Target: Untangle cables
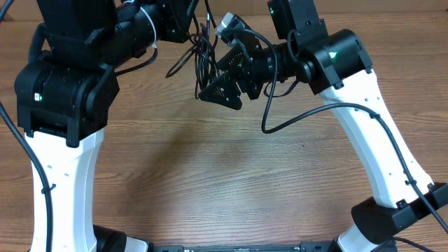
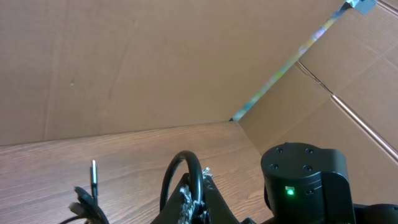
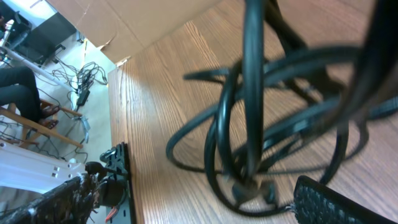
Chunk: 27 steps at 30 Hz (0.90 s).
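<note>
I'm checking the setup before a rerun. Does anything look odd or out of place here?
Only the cables: they are bunched in crossing loops near the far edge of the table. In the left wrist view, one silver-tipped plug pokes up beside the bunch. Nothing looks spilled or damaged.

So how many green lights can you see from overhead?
3. Left arm light, near the left edge; right arm light, upper right; top light, at the top edge. More may be hidden.
</note>
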Tool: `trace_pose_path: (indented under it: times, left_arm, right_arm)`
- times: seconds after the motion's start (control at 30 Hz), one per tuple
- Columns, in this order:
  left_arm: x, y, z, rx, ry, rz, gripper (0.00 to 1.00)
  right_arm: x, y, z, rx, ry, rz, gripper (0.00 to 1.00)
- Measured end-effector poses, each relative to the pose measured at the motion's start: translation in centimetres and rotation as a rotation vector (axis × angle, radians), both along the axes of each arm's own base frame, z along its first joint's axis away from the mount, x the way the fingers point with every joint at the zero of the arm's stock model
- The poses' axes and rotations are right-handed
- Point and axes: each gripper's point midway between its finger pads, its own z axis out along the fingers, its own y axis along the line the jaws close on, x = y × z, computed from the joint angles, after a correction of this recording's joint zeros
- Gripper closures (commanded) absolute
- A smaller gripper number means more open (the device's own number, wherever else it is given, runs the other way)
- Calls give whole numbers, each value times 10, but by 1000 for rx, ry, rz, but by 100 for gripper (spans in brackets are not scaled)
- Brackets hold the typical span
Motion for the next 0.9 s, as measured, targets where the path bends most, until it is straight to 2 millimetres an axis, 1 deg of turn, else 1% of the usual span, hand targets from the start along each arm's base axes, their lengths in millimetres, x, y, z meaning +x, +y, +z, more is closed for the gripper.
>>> trace_pose_path:
  times: [0.13, 0.17, 0.23, 0.27, 0.37, 0.5, 0.57, 0.63, 0.67, 0.77, 0.8, 0.87, 0.9]
  left_arm:
    - [-2, -2, 0, -4, 1, -14, 96]
    - [-2, -2, 0, -5, 1, -18, 96]
    - [-3, -4, 0, -6, 2, -26, 96]
    - [-3, -4, 1, -7, 2, -30, 96]
    - [-4, -5, 1, -10, 3, -40, 96]
    - [-5, -6, 0, -9, 5, -44, 96]
    - [-5, -2, -4, -2, 19, -37, 96]
    - [-2, 9, -11, 5, 49, -15, 96]
    - [0, 18, -14, 8, 63, 6, 96]
    - [7, 57, -24, 14, 111, 95, 96]
    - [8, 78, -27, 13, 129, 136, 96]
    - [4, 101, -27, 9, 138, 181, 96]
    - [-1, 114, -25, 12, 134, 211, 96]
  right_arm:
    - [4, 2, 3, 9, -27, -2, 0]
    - [7, 2, 4, 9, -43, -8, 8]
    - [10, 3, 5, 7, -60, -20, 78]
    - [12, 3, 5, 3, -77, -21, 96]
    - [14, 6, 6, -1, -109, -21, 96]
    - [9, 7, 1, -23, -96, -16, 96]
    - [9, 3, -4, -46, -80, -27, 96]
    - [14, -8, -10, -73, -58, -57, 96]
    - [19, -18, -13, -88, -44, -85, 96]
    - [44, -57, -16, -108, -20, -192, 96]
    - [59, -83, -15, -106, -19, -261, 96]
    - [75, -118, -11, -107, -18, -353, 96]
    - [82, -140, -11, -115, -10, -418, 96]
